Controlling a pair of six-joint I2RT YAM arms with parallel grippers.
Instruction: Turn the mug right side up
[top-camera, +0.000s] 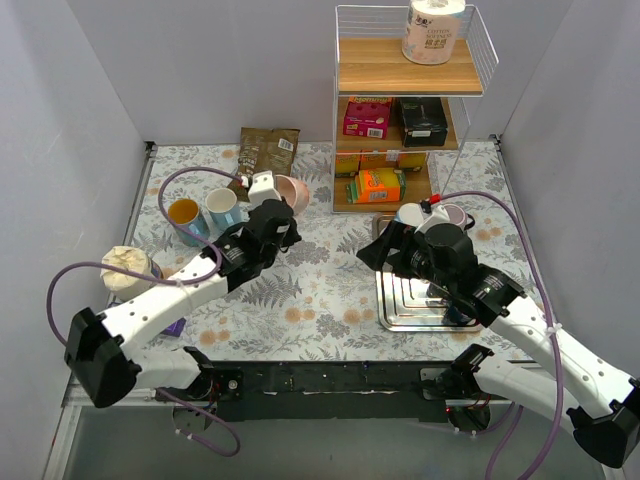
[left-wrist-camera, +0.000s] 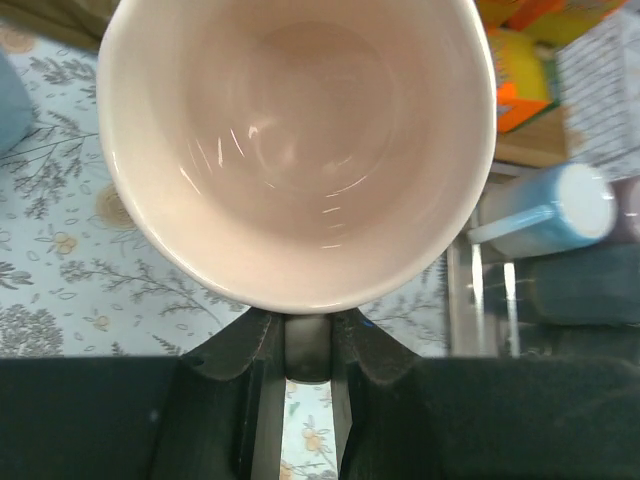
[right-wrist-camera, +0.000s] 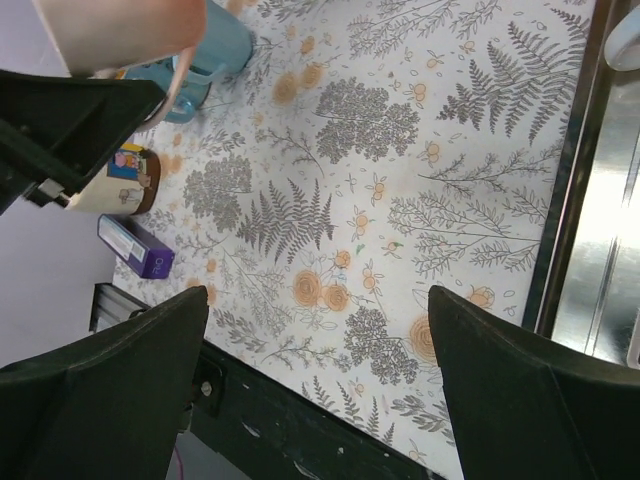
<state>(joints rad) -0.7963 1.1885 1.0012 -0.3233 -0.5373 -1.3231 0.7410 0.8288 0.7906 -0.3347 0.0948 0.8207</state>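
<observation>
Pink mug (left-wrist-camera: 300, 150) held tilted, mouth sideways, just left of centre beside the shelf (top-camera: 370, 70), left gripper (left-wrist-camera: 305, 345) pinching its rim. Roll the wrist slowly until the mouth faces up, then lower. Right gripper (right-wrist-camera: 318, 300) gapes empty.

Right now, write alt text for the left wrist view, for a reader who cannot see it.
A pale pink mug fills the frame, its empty mouth facing the camera, gripped at its lower edge by the left tool. Behind it are a floral tablecloth and, at right, a light blue mug.
</observation>
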